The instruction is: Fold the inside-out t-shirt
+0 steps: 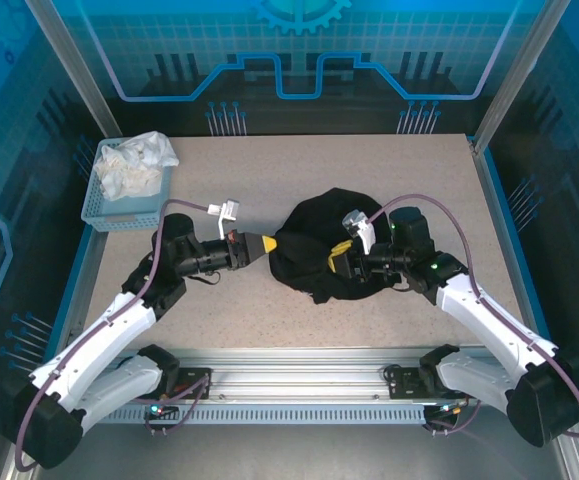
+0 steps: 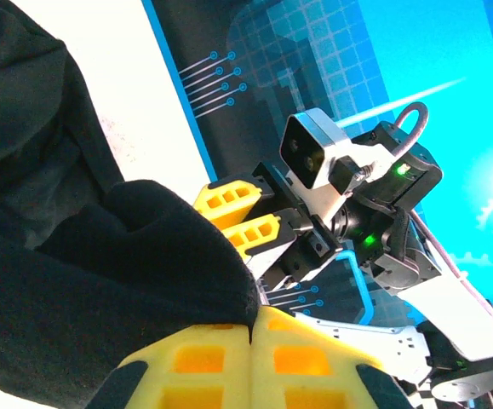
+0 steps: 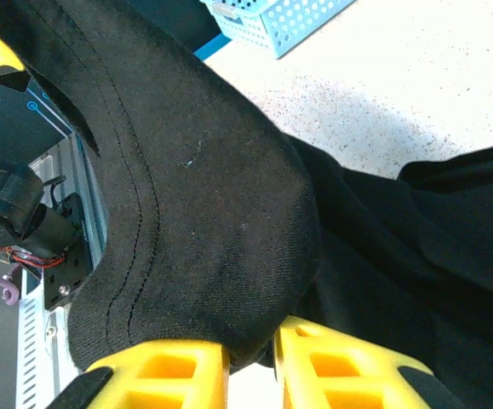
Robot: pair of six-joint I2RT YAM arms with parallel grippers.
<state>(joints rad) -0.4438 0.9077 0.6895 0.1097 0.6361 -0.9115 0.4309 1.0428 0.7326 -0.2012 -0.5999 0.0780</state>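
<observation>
The inside-out t-shirt [image 1: 314, 235] lies bunched mid-way across the surface [image 1: 269, 170], no long axis readable (sleeves, collar and print lost in black folds), its left edge clamped by the closed left pincer [image 1: 267, 243], a fold between the barely parted fingers of the right pincer [image 1: 337, 257], grip unclear.

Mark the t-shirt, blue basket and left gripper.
t-shirt [image 1: 309, 235]: top view, middle of the black heap.
blue basket [image 1: 119, 214]: top view, near wall.
left gripper [image 1: 269, 243]: top view, between the yellow fingertips.
</observation>
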